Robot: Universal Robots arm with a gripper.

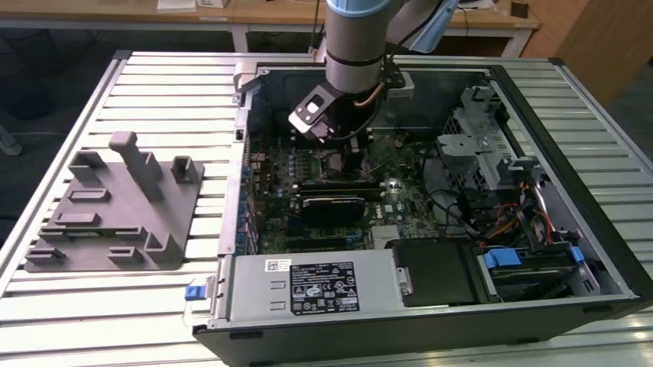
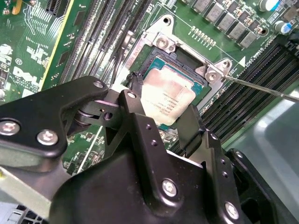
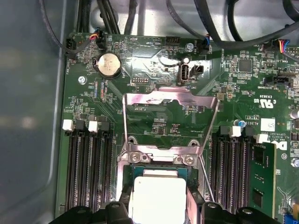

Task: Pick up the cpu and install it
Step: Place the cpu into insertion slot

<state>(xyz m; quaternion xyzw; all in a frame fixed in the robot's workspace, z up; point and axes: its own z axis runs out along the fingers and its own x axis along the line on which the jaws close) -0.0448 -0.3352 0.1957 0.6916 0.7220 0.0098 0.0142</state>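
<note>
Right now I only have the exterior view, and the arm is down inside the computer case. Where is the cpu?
Observer: In the second wrist view the cpu is at the open socket on the motherboard. The gripper has its fingers against two opposite edges of it. I cannot tell whether it is fully seated.
Operator: Is the socket's cover out of the way?
Observer: Yes. In the first wrist view the metal load plate is flipped up at a tilt, away from the socket, and its thin lever is released beside it.
</note>
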